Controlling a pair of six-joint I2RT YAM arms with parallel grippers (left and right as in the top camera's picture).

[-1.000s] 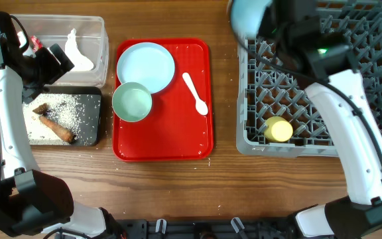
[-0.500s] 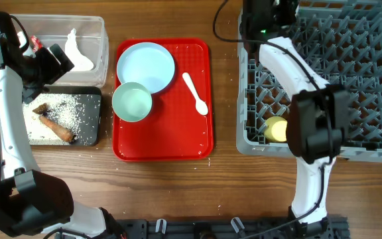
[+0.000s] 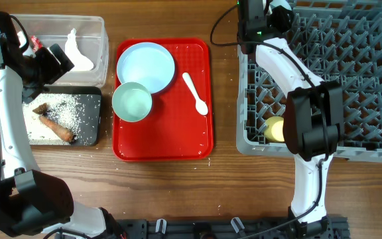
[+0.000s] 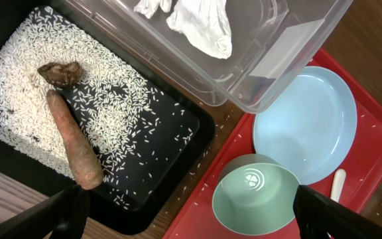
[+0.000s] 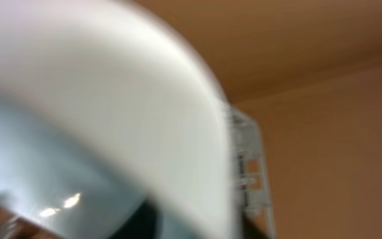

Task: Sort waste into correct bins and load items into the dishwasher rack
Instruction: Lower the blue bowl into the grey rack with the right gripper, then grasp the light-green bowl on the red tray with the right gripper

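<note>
My left gripper (image 4: 188, 202) is open and empty, above the black tray (image 4: 178, 143) that holds rice grains (image 4: 25, 79) and the brown stick scrap (image 4: 75, 143). The clear tub (image 3: 101, 40) holds the tissue (image 4: 201, 23) and the candy wrapper (image 3: 34, 44). A light blue plate (image 3: 146, 65), a light green bowl (image 3: 132, 101) and the white spoon (image 3: 195, 93) lie on the red tray. My right gripper (image 3: 270, 16) is at the grey rack's (image 3: 350, 86) far-left corner, opening at a light blue bowl (image 5: 78, 113) that fills its wrist view, blurred. The yellow cup (image 3: 275, 129) lies in the rack.
The red serving tray (image 3: 178, 136) sits between the bins and the rack. Stray rice grains lie on the red tray and on the wood beside the black tray. My right arm stretches over the rack's left side.
My right arm has come down at the rack's far-left corner, taking the bowl with it. The left arm has not moved.
</note>
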